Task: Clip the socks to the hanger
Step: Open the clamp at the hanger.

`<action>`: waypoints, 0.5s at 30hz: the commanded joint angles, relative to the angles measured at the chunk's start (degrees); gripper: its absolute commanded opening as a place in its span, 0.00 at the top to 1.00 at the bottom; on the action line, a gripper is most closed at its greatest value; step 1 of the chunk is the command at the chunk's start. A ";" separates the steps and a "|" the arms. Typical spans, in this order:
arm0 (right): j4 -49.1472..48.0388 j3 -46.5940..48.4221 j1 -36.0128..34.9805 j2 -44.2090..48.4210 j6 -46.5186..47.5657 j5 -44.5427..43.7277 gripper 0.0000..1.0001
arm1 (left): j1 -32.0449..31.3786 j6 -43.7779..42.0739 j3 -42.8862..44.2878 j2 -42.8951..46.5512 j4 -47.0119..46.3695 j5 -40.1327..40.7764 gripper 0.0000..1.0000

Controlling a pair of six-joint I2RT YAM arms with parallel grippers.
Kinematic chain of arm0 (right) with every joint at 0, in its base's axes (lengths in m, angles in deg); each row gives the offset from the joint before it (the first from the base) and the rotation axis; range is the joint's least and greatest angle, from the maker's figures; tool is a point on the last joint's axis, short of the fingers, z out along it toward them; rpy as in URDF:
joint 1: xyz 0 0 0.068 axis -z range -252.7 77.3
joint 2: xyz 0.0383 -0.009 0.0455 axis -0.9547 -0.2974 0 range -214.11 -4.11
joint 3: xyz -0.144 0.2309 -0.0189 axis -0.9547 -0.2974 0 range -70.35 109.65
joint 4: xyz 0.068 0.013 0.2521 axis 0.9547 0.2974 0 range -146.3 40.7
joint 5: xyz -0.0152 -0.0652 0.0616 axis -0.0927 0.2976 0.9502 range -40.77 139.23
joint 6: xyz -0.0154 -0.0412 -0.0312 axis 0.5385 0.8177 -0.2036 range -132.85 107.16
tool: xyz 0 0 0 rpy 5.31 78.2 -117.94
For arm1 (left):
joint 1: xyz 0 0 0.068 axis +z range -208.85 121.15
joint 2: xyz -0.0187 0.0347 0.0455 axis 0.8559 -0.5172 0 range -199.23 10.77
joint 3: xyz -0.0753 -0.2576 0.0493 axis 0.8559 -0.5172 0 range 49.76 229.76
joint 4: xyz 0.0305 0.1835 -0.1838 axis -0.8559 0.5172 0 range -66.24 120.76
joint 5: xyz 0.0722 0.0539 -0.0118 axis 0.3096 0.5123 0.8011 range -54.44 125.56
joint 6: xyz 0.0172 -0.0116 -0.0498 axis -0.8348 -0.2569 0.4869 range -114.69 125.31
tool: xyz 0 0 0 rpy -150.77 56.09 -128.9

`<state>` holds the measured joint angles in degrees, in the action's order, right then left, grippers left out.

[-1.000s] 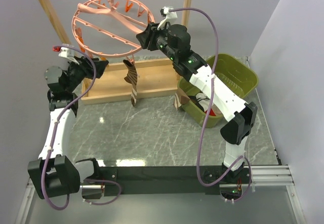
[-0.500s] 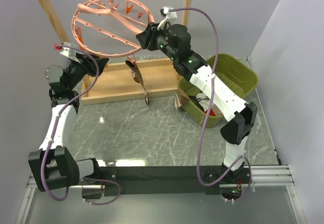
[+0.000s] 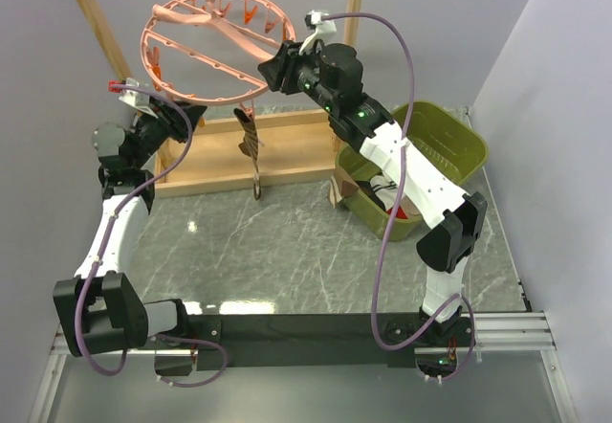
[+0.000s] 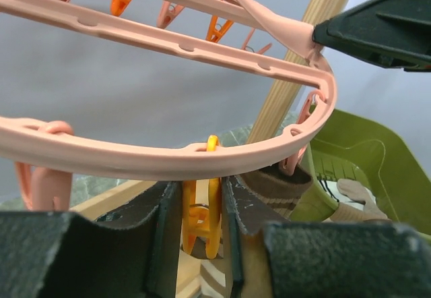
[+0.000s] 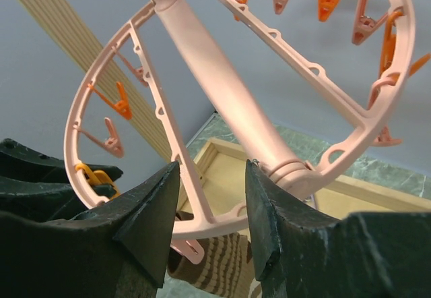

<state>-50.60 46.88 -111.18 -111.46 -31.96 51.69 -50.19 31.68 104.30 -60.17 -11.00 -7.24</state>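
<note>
**Left wrist view: a rim clip is being pinched**

The left gripper (image 4: pixel 200 200) has its jaws pressed against both sides of an orange clip (image 4: pixel 201 224) on the near left rim of the hanger (image 4: pixel 135 160). The right gripper (image 5: pixel 210 176) is clamped on the right rim, where a spoke joins, steadying the ring. One striped sock (image 3: pixel 251 145) hangs from the near rim. Neither gripper holds a sock, so the next move probably calls for fetching one and feeding its cuff into an opened clip.

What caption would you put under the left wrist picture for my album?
Left claw pinching an orange clip under the pink hanger, striped sock hanging just beyond.
</note>
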 commanded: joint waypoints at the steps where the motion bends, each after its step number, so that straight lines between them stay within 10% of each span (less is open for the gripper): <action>1: -0.34 4.32 0.60 -0.49 -0.40 1.40 0.49 | -1.63 -2.55 1.00 1.15 -0.57 1.67 0.79; 15: 12.22 2.31 7.80 13.20 -5.41 23.47 0.23 | -4.44 -2.47 -4.36 5.19 -3.55 10.72 0.79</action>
<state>-41.03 50.05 -105.03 -107.07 -36.40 68.54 -53.62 28.78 100.50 -56.76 -10.76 0.60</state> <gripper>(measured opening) 0.764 0.290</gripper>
